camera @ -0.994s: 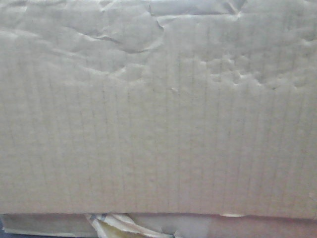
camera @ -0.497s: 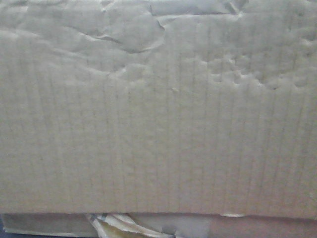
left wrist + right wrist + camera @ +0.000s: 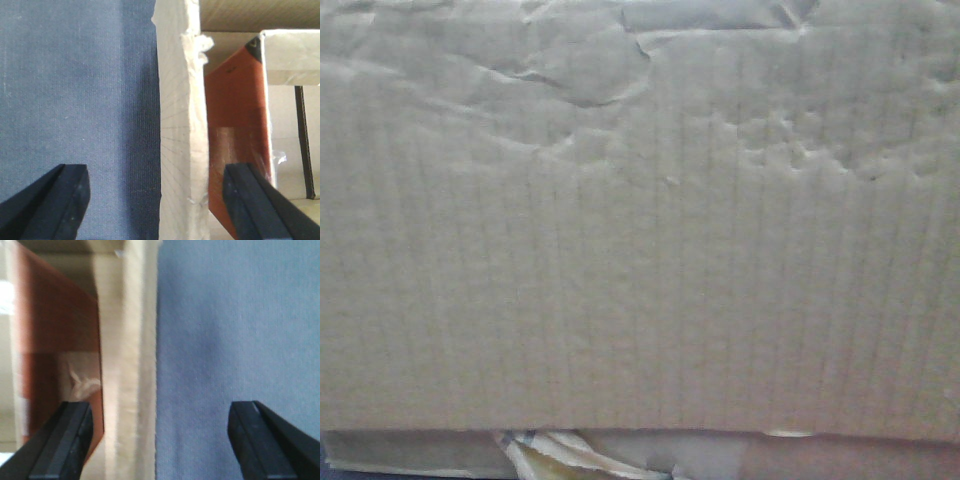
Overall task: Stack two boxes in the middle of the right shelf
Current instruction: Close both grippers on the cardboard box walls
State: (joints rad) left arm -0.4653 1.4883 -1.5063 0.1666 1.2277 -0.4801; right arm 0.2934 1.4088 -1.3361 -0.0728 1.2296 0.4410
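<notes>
Blue-grey surface [image 3: 75, 85] — rust-orange panel [image 3: 235, 115].

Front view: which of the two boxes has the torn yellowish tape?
The lower box, seen only as a strip along the bottom edge; torn tape curls from its front. The big box above it shows only creases and dents.

A blue-grey surface [image 3: 75, 90] with a fine woven grain fills the left of the left wrist view and the right of the right wrist view. The light is soft, and a darker band of shadow [image 3: 145, 125] runs along its inner edge. At the far right of the left wrist view, a thin dark strip [image 3: 300, 140] crosses a pale area; what it is cannot be told.
</notes>
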